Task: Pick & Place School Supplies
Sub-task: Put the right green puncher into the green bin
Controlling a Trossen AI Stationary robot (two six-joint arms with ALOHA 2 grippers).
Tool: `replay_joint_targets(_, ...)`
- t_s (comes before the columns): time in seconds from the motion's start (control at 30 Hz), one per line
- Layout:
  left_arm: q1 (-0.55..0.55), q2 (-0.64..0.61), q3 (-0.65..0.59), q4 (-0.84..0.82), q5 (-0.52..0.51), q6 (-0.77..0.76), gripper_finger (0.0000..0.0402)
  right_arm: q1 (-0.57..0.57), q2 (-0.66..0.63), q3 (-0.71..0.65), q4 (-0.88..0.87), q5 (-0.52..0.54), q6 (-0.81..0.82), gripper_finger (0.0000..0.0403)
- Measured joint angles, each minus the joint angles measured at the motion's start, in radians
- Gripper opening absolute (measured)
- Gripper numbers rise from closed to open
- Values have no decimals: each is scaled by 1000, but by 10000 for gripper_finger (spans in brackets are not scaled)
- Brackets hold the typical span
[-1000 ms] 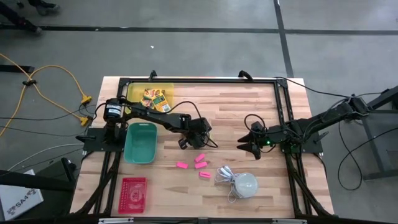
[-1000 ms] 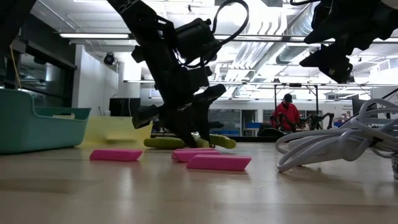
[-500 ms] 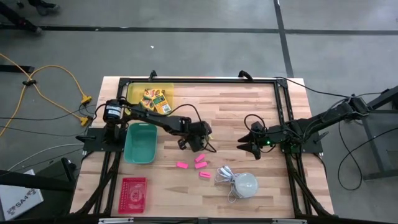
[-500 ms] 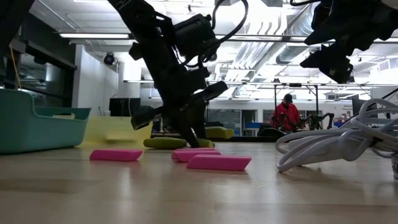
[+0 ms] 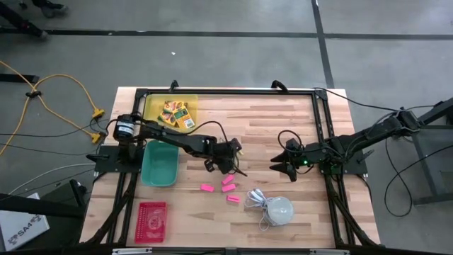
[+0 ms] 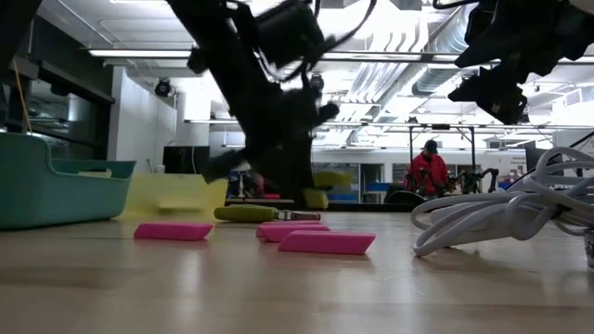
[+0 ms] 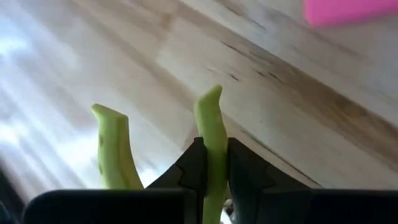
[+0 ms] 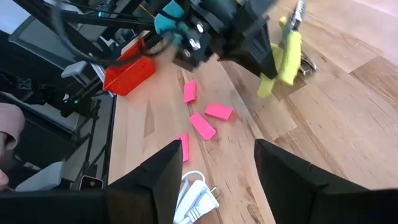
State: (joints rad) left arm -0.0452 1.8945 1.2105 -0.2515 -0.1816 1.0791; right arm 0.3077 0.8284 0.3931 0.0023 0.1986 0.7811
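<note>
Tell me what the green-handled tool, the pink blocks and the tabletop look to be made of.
Green-handled tool: likely smooth matte plastic handles, uniform lime colour.
Pink blocks: probably rubber or foam, dull and soft-edged.
Tabletop: wood, with visible grain, plank seams and a light sheen.

The high view looks straight down from well above the wooden table [image 5: 283, 127], taking in its whole top and the floor around it. The low view sits at tabletop height, close behind the pink erasers [image 6: 327, 242], facing level across into the room. The left wrist view looks from very near along the lime-green scissors handles [image 7: 211, 137] at the boards. The right wrist view faces across the table, sharing those erasers and handles with the others.
</note>
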Motion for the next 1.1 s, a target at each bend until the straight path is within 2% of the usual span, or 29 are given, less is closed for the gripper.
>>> replay_joint_targets(0.17, -19, -67, 27, -97, 11, -192, 39, 0, 0, 0, -8, 0, 0, 190)
replay_joint_targets(0.5, 16, -195, 94, -487, 77, -751, 40, 0, 0, 0, -12, 0, 0, 190)
replay_joint_targets(0.67, 19, -246, 94, -627, 86, -974, 40, 0, 0, 0, -14, 0, 0, 190)
replay_joint_targets(0.77, 19, -268, 94, -676, 84, -1165, 40, 0, 0, 0, -13, 0, 0, 190)
replay_joint_targets(0.9, 10, -290, 94, -751, 29, -1427, 40, 0, 0, 0, -13, -1, 0, 190)
replay_joint_targets(1.1, -31, -293, 95, -844, -107, -1720, 40, 0, 0, 0, -14, -22, 1, 190)
